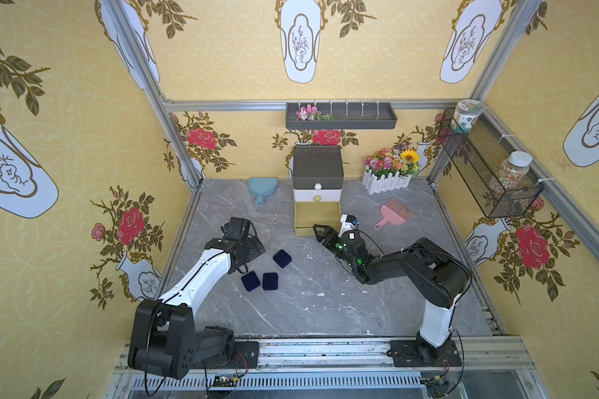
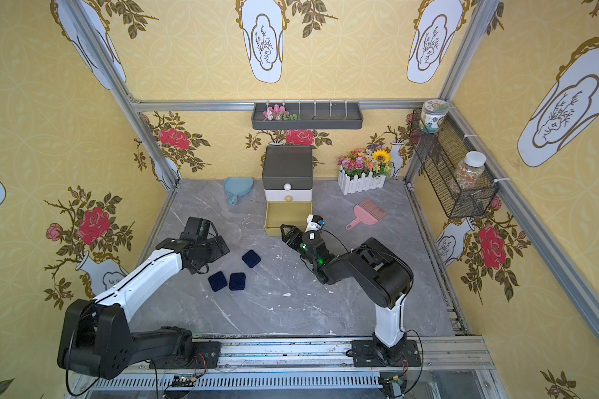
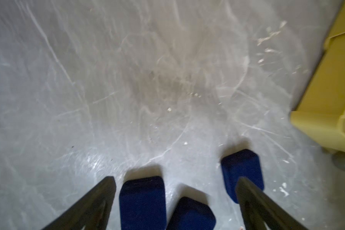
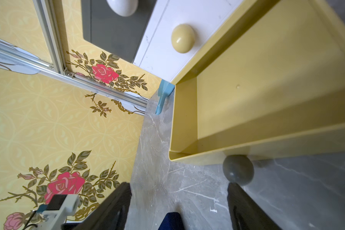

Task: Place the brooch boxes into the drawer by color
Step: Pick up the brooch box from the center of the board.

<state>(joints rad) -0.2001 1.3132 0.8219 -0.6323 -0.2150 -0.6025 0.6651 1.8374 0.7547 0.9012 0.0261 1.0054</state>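
Three navy brooch boxes lie on the grey table in both top views, one point(image 1: 282, 258) apart from a pair point(image 1: 250, 280) point(image 1: 270, 281). My left gripper point(image 1: 253, 246) hovers open just left of them; in the left wrist view its jaws stand wide over the boxes point(image 3: 142, 201), holding nothing. The chest point(image 1: 317, 162) stands at the back with its olive-yellow bottom drawer point(image 1: 303, 230) pulled out and empty point(image 4: 184, 111). My right gripper point(image 1: 320, 234) is open at that drawer's front, and the grey knob point(image 4: 238, 170) sits just beyond one fingertip point(image 4: 237, 191).
A blue dustpan point(image 1: 261, 188) lies left of the chest and a pink brush point(image 1: 396, 214) to its right. A white-fenced flower pot point(image 1: 389, 172) stands at the back right. A dark wall tray point(image 1: 341, 117) and a wire basket point(image 1: 488, 165) with jars hang above.
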